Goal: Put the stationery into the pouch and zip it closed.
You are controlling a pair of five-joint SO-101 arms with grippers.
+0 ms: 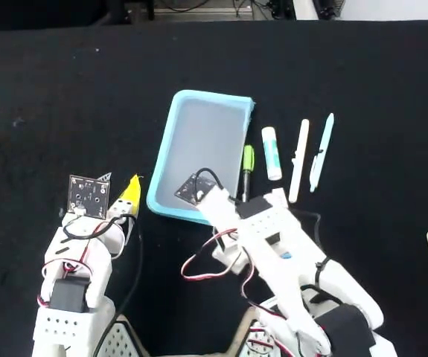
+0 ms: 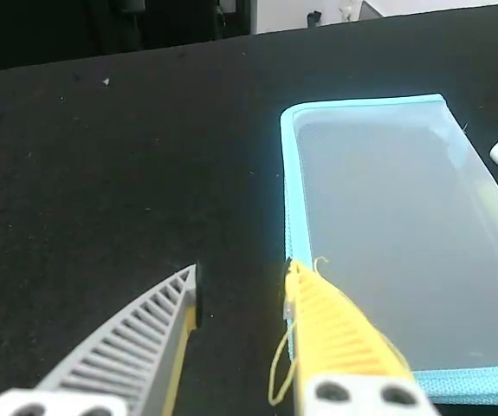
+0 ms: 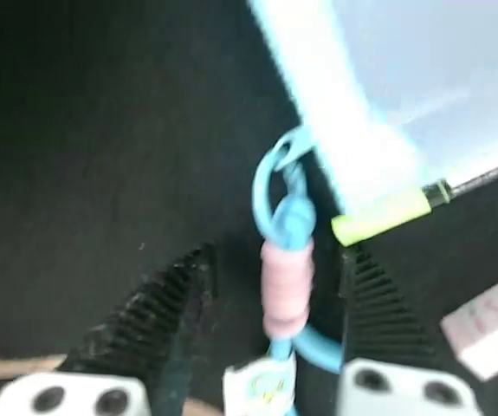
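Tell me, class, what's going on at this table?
The right gripper is open, its fingers either side of the zip pull at a corner of the blue pouch. The left gripper is open at the pouch's opposite side. A green marker, glue stick, white pen and pale blue pen lie on the table beside the pouch, not yet inside.

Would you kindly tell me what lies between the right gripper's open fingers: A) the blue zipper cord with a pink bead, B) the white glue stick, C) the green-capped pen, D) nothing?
A: the right wrist view shows the blue zipper cord with a pink bead inside the open right gripper.
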